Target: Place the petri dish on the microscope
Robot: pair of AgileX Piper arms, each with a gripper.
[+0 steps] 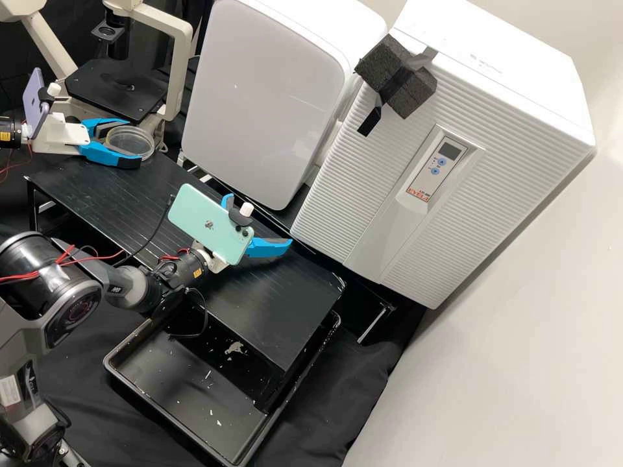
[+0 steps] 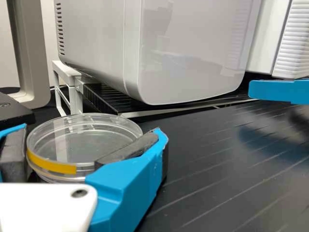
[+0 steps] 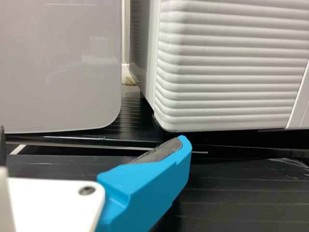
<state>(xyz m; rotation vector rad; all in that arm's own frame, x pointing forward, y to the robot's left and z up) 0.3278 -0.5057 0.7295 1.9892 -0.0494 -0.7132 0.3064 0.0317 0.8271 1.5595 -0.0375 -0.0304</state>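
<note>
Clasping petri dish (image 2: 82, 142), left gripper (image 1: 134, 141) sits just beside microscope stage (image 1: 102, 88); dish roughly level in its grip. Right gripper (image 1: 259, 220) open, farther from stage. Next move likely needs lift, then carry onto stage.

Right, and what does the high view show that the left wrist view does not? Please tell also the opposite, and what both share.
High view: the black tray beside the bench, the green phone on the right arm and the dark block strapped to the ridged white unit.

Left wrist view: the yellow strip on the petri dish and the vent slots.

Both: the dish within the left end effector, and parts of the microscope.
</note>
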